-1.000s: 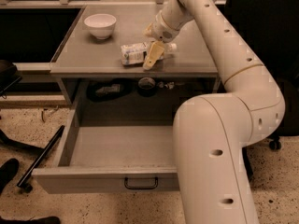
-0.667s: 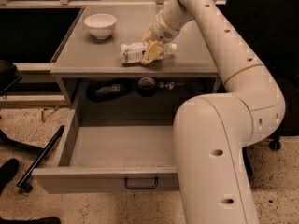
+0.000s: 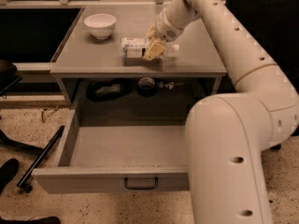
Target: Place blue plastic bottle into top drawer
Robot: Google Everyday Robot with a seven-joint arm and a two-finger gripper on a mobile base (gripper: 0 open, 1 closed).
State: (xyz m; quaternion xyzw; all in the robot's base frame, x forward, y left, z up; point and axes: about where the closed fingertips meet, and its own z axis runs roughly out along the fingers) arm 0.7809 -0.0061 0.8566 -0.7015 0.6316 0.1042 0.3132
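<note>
Cabinet top (image 3: 93, 59): grey, flat. Blue plastic bottle (image 3: 133, 47) lies on its side near the middle of it, pale label to the left, the far end poking out to the right past the gripper. It is not in any container.

Gripper (image 3: 152, 45): down at the bottle's mid-length, crossing in front of it in the camera view. Clenched or released: closing on the bottle. The arm (image 3: 224, 45) runs in from the upper right, and its bulky lower segment fills the right foreground.

White bowl (image 3: 99, 24): upright at the back left of the cabinet top, well apart from the bottle. Inside shows plain white.

Top drawer (image 3: 84, 181): pulled well out toward the camera, with a small black handle (image 3: 140, 183) at the centre of the front panel. Grey floor and left wall are in view; the right part is hidden behind the arm. The bottle is above and behind it, not in it.

Recess under the cabinet top, behind the drawer: a dark flat item (image 3: 108, 89) at left, a round dark object (image 3: 146, 84) at centre, small bits beside that. Too dim to name
</note>
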